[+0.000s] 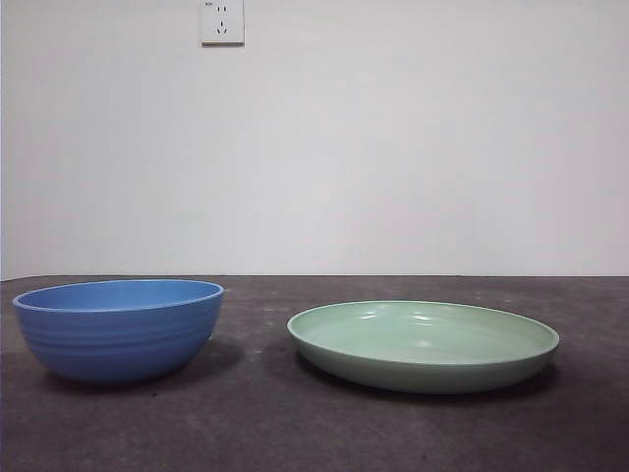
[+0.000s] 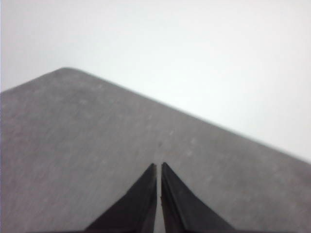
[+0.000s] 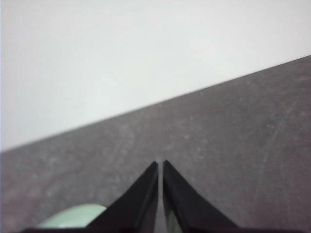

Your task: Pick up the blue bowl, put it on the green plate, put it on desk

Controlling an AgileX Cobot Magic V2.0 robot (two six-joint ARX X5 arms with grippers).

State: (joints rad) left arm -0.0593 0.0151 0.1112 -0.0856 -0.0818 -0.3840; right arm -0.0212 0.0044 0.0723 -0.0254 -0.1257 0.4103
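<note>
Both arms wait out of the front view. The left gripper [image 2: 159, 167] hangs above bare desk [image 2: 73, 145], its two black jaws pressed nearly together with only a thin slit between them, nothing held. The right gripper [image 3: 160, 165] is posed the same way, jaws closed to a narrow slit and empty, with an edge of the green plate [image 3: 77, 216] showing just beside its jaws. In the front view the blue bowl [image 1: 118, 339] stands upright on the desk [image 1: 314, 433] at the left, and the green plate [image 1: 423, 344] lies flat to its right, the two near each other but apart, a strip of tabletop between them
</note>
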